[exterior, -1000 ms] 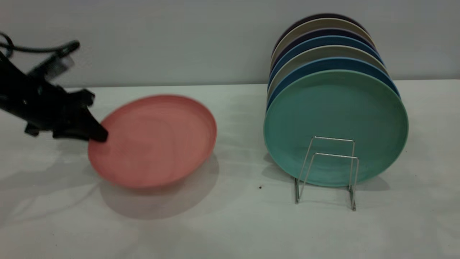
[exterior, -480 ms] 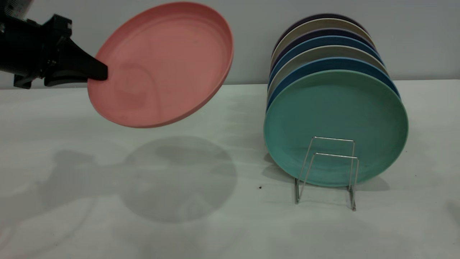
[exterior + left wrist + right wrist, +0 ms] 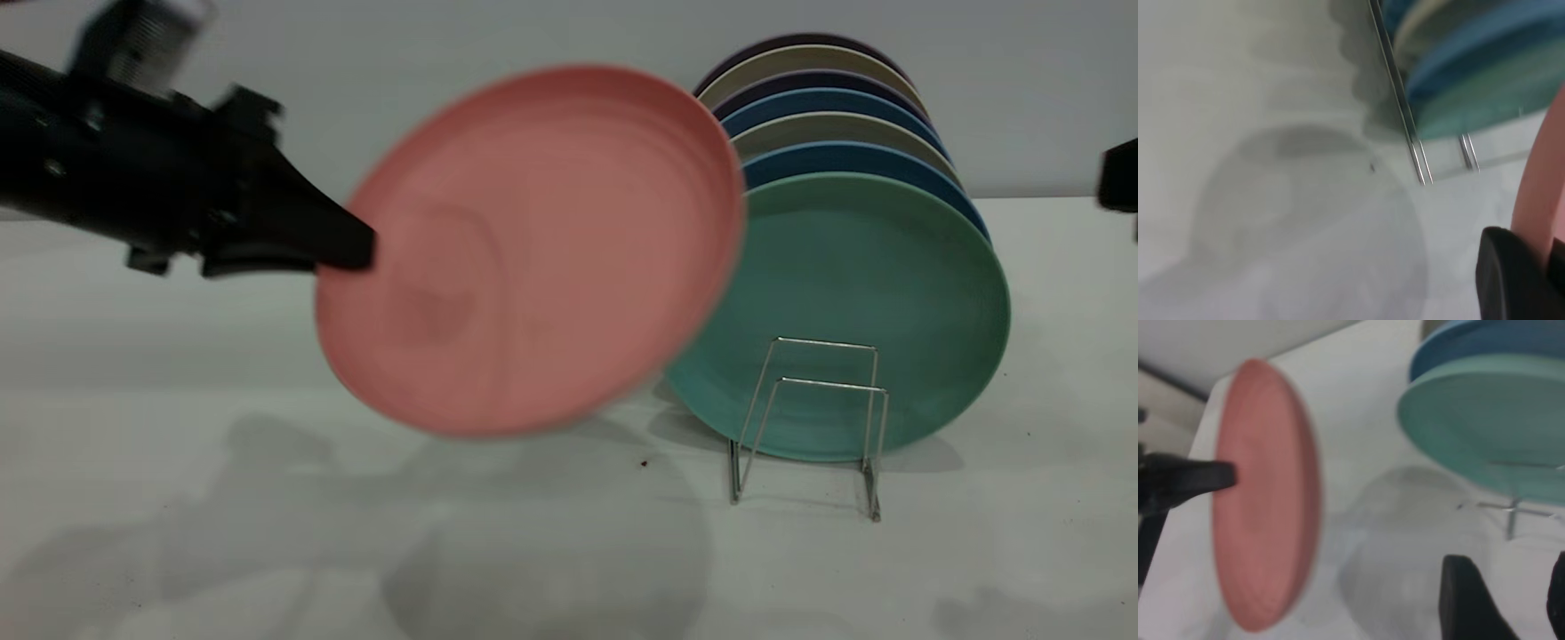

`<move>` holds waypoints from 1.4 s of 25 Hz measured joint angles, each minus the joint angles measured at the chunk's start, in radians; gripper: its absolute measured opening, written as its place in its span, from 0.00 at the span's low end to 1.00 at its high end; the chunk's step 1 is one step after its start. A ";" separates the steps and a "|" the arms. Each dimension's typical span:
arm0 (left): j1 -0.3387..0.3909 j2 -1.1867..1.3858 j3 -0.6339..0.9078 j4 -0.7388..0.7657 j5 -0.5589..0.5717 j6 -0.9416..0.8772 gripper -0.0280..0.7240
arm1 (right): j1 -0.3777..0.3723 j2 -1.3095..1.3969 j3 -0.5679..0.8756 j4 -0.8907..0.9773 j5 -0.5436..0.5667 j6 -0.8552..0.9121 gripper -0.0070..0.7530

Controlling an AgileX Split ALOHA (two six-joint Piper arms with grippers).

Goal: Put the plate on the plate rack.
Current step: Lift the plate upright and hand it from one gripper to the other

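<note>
The salmon-pink plate (image 3: 533, 249) hangs tilted in the air, well above the table, and overlaps the left side of the teal-green plate (image 3: 853, 302). My left gripper (image 3: 342, 249) is shut on its left rim; the wrist view shows the pink rim (image 3: 1541, 193) between the dark fingers (image 3: 1508, 277). The silver wire plate rack (image 3: 813, 418) stands on the table at the right, its two front loops bare. My right gripper (image 3: 1508, 603) is open and holds nothing; it shows at the exterior view's right edge (image 3: 1118, 176) and sees the plate (image 3: 1265, 493) edge-on.
Several blue, beige and dark plates (image 3: 818, 116) stand upright in the rack behind the teal-green one. A grey wall runs behind the white table (image 3: 178, 516). A small dark speck (image 3: 644, 462) lies left of the rack.
The left gripper has lifted the pink plate off the table, then carried it right and lower toward the rack. The right gripper has come into view at the right edge.
</note>
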 joint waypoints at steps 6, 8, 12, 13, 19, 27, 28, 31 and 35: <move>-0.113 0.000 0.007 -0.001 -0.040 0.001 0.06 | 0.115 0.024 0.000 0.000 -0.006 -0.024 0.44; -0.144 0.000 0.007 -0.001 -0.050 0.002 0.06 | 0.132 0.041 0.000 0.002 -0.007 -0.027 0.46; -0.185 0.000 0.007 -0.001 -0.062 0.003 0.06 | 0.136 0.079 0.000 0.006 -0.005 -0.027 0.52; -0.190 0.000 0.007 -0.003 -0.066 0.003 0.06 | 0.136 0.088 0.000 0.007 -0.002 -0.027 0.54; -0.233 0.000 0.007 -0.021 -0.082 0.014 0.06 | 0.136 0.128 0.000 0.011 0.016 -0.029 0.58; -0.276 0.000 0.007 -0.110 -0.091 0.074 0.06 | 0.136 0.186 0.000 0.012 0.081 -0.054 0.58; -0.276 0.000 0.007 -0.113 -0.092 0.075 0.06 | 0.136 0.192 0.000 0.013 0.091 -0.060 0.58; -0.283 0.000 0.007 -0.116 -0.093 0.078 0.06 | 0.167 0.216 0.000 0.021 0.116 -0.077 0.58; -0.329 0.000 0.007 -0.120 -0.093 0.078 0.06 | 0.281 0.259 0.000 0.091 0.110 -0.131 0.58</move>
